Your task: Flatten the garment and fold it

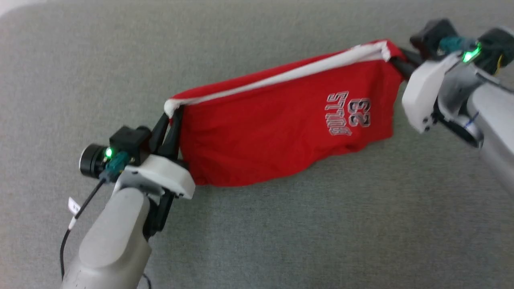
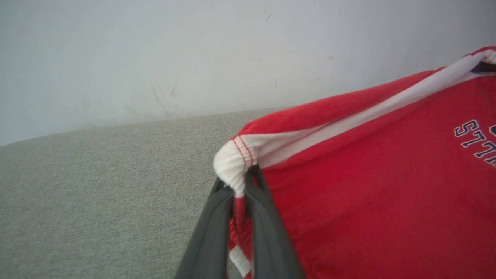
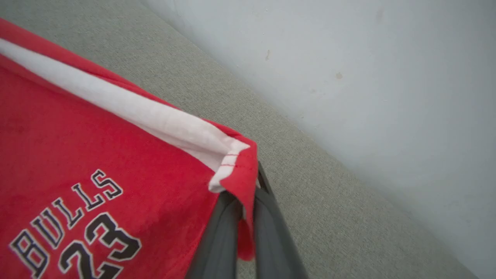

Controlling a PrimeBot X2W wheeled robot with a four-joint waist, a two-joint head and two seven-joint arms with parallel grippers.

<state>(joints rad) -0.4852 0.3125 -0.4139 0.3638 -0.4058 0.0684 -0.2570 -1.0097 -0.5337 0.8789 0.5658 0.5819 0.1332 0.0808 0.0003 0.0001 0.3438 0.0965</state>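
Note:
The garment (image 1: 281, 124) is a pair of red shorts with a white side stripe and "BULLS 23" print, held up and stretched between both grippers above the grey surface. Its lower edge hangs down toward the surface. My left gripper (image 1: 172, 115) is shut on the garment's left corner, where white and red fabric (image 2: 236, 170) bunches between the dark fingers (image 2: 267, 232). My right gripper (image 1: 395, 60) is shut on the right corner; in the right wrist view the red hem (image 3: 242, 182) is pinched between its fingers (image 3: 217, 240), next to the print (image 3: 73, 228).
A grey fabric-covered surface (image 1: 281, 241) spreads under and around the garment. A pale wall (image 2: 193, 50) rises at its far edge, also seen as the wall (image 3: 368, 77) in the right wrist view.

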